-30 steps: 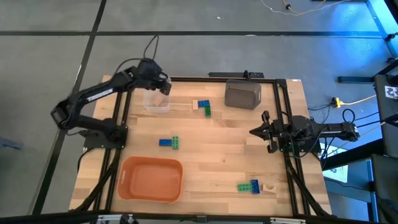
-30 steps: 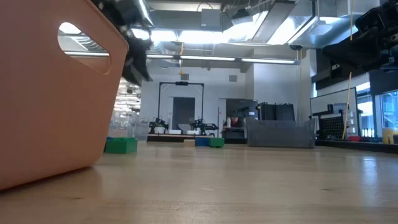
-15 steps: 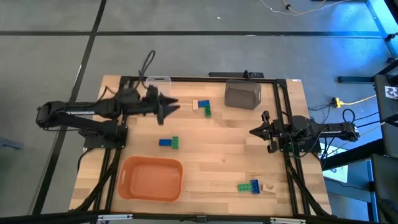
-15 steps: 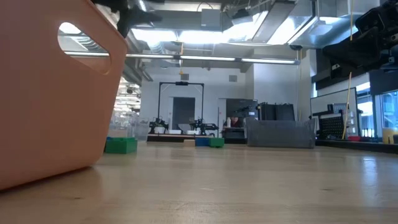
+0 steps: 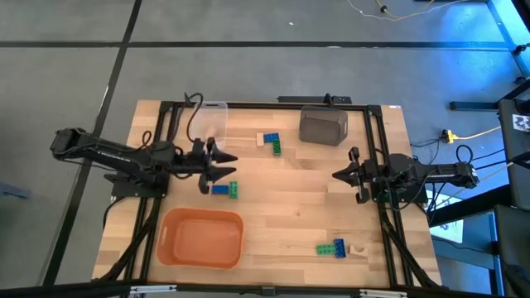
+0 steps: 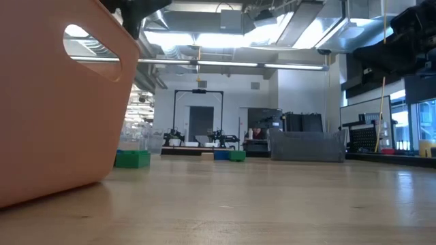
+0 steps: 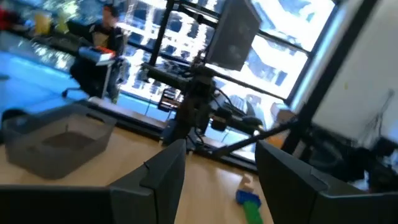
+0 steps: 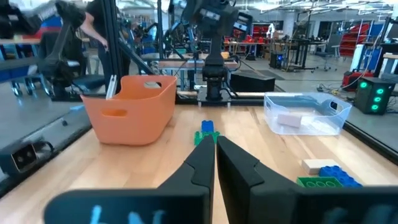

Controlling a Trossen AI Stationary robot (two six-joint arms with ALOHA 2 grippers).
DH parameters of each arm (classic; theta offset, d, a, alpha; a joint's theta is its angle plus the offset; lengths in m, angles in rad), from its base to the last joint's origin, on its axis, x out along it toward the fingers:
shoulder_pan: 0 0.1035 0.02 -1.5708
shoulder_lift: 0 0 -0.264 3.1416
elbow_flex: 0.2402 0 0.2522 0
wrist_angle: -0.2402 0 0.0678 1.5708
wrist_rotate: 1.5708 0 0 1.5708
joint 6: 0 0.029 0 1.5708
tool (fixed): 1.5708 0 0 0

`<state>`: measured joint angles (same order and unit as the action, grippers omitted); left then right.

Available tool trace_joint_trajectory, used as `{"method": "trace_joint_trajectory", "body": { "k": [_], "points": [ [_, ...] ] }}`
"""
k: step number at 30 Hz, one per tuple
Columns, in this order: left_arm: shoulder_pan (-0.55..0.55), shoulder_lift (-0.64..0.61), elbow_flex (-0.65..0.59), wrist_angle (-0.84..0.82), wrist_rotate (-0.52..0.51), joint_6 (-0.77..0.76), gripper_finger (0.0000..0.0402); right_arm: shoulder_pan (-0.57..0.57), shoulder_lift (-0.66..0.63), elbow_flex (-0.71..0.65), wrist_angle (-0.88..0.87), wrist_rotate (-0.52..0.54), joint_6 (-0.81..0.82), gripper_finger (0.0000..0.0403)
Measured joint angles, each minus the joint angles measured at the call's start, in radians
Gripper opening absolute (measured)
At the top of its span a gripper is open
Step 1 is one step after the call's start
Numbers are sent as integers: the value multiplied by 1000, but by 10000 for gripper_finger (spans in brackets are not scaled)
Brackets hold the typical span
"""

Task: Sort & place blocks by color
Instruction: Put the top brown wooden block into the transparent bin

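The left gripper (image 5: 225, 168) is seen in the high view above the middle-left part of the table (image 5: 290, 207), its two fingers spread apart with nothing between them. It is poised just beside the blue and green block pair (image 5: 224, 189), which lies on the wood near the orange bin (image 5: 200, 238). In the left wrist view the fingers (image 7: 163, 171) are shown parted, with bare space between them and a green block (image 7: 251, 206) lying beyond; which group that block belongs to cannot be told with certainty, as the view is blurred.

The right gripper (image 5: 338, 175) is held at the right edge of the table, well apart from every block. Its fingers (image 8: 202, 163) are pressed together in the right wrist view, and nothing is gripped.

A second group of blocks, tan, blue and green (image 5: 269, 141), is found toward the far side, between the clear bin (image 5: 210, 124) and the grey bin (image 5: 323, 126). A third group, green, blue and tan (image 5: 336, 247), is placed near the front right. One pale block (image 8: 289, 120) is seen inside the clear bin in the right wrist view.
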<state>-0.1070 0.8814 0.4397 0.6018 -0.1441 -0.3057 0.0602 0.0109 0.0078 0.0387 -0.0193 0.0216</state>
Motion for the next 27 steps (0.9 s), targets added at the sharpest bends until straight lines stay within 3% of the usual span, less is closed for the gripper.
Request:
{"method": "trace_joint_trajectory", "body": {
  "k": [6,12,21,27],
  "points": [
    [1,-2,0,-30,4,128,185,0,1,0,102,10,202,21],
    [1,-56,0,-65,2,131,185,0,0,0,357,83,416,21],
    [1,-144,0,-150,-12,105,185,0,53,2,784,131,349,21],
    [1,-144,0,-155,-27,104,185,1,277,106,797,127,337,21]
  ]
}}
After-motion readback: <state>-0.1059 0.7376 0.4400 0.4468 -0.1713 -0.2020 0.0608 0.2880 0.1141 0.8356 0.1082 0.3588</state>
